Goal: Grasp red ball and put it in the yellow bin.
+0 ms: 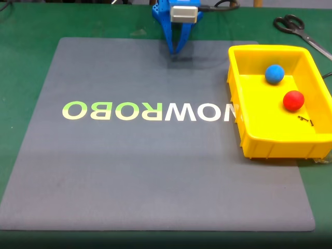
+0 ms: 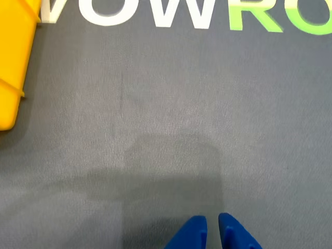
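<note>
The red ball point(image 1: 293, 100) lies inside the yellow bin point(image 1: 256, 142) at the right of the fixed view, near a blue ball point(image 1: 274, 74). A corner of the yellow bin point(image 2: 11, 62) shows at the left edge of the wrist view. My blue gripper point(image 1: 176, 50) hangs at the far edge of the grey mat, well left of the bin, pointing down. In the wrist view the gripper point(image 2: 212, 228) enters from the bottom edge with its fingertips point(image 2: 192, 233) nearly touching and nothing between them.
A grey mat point(image 1: 155, 171) with large lettering covers the green table. Black scissors point(image 1: 298, 28) lie at the top right behind the bin. A wide stretch of bare mat lies left of and in front of the bin.
</note>
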Available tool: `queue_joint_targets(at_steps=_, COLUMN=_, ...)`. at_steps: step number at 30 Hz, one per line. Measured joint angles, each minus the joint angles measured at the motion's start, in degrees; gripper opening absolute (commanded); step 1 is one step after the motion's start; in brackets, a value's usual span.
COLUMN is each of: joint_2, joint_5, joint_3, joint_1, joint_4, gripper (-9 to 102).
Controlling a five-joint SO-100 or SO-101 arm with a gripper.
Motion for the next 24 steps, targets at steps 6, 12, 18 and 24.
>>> queue_joint_targets(at_steps=6, joint_2=0.0, joint_5=0.4, joint_3=0.0, joint_1=-1.0, joint_4=8.1, gripper=0)
queue_joint_targets(at_steps=12, joint_2=0.0, joint_5=1.1, joint_3=0.0, joint_1=-1.1, joint_4=11.5, gripper=0)
queue_joint_targets(at_steps=18, joint_2=0.0, joint_5=2.8, joint_3=0.0, joint_1=-1.8, joint_4=11.5, gripper=0)
queue_joint_targets(at_steps=24, joint_2=0.0, joint_5=3.2, joint_3=0.0, joint_1=-2.0, joint_4=11.5, gripper=0)
